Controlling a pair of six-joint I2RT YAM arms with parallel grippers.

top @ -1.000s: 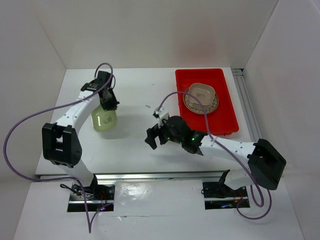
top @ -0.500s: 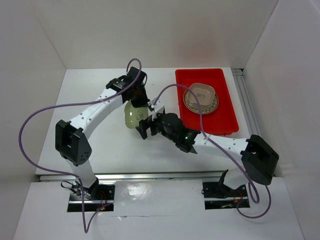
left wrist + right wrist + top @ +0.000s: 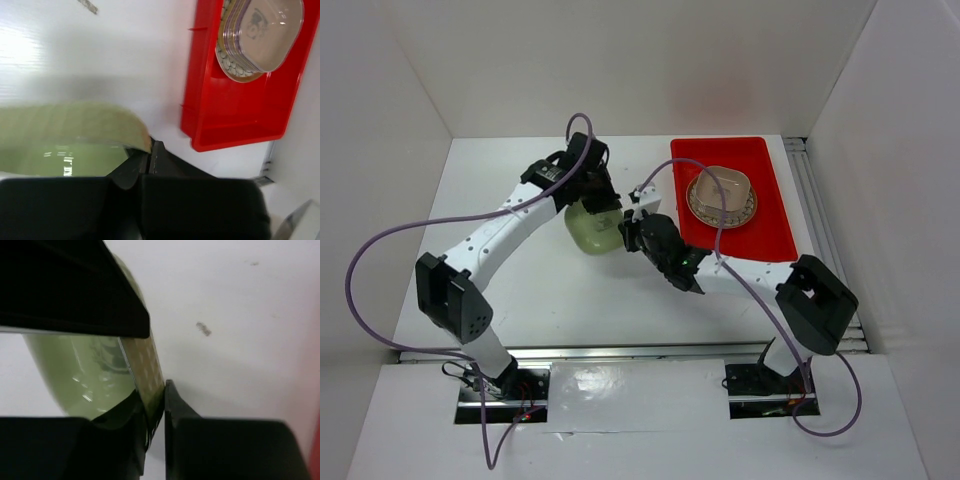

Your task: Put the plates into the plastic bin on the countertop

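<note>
Already plates (image 3: 721, 195) in red bin (image 3: 770, 235)

Overhead view downward; both wrist views close on green plate (image 3: 592, 228).

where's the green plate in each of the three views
Top external: green plate at centre, between both grippers, left of the red bin.
Left wrist: lower left, above the dark fingers.
Right wrist: left of centre, its rim pinched by the fingers.
Shared landmark: the red bin, seen in the top and left wrist views.
</note>
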